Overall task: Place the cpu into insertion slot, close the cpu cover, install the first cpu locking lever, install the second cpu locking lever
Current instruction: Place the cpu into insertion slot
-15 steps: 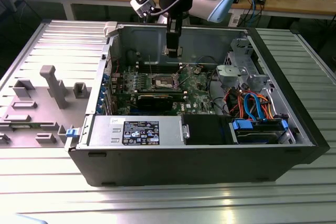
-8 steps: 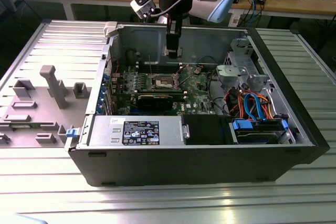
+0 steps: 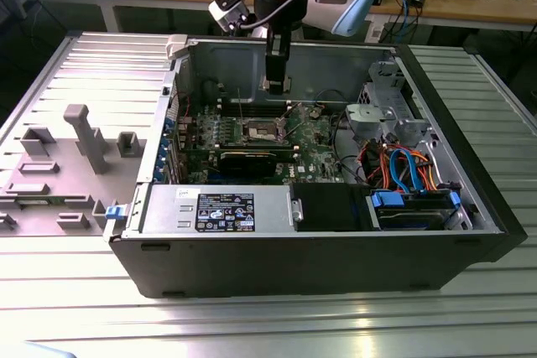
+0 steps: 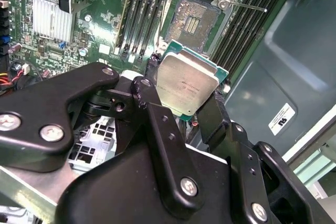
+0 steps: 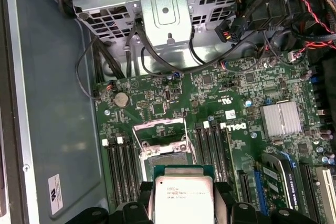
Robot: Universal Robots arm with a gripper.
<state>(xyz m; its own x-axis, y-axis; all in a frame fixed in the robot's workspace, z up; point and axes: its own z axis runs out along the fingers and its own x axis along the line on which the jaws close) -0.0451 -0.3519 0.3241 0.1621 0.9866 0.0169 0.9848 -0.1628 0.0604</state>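
The gripper (image 4: pixel 184 92) clenches the cpu (image 5: pixel 182 199) by opposite edges, in the air near the uncovered insertion slot (image 5: pixel 164 153) — a light, stiff, fragile chip, probably best held by its rims, never its contact face.

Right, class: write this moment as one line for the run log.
gripper: shut on cpu | insertion slot: empty, cpu not yet seated

noted cpu (image 5: pixel 182 203) clamped between the black fingers (image 5: pixel 224 195) of the gripper (image 5: pixel 184 192), pale metal face to camera. found insertion slot (image 5: pixel 164 153) just beyond the chip, uncovered, dark centre exposed, cpu cover (image 5: pixel 159 127) tipped up at its far edge. logged green motherboard (image 5: pixel 220 90) around it: memory slots (image 5: pixel 212 145) on both sides, coin cell (image 5: pixel 122 98), finned heatsink (image 5: pixel 282 119), cables (image 5: pixel 105 61) near metal cage (image 5: pixel 168 3).
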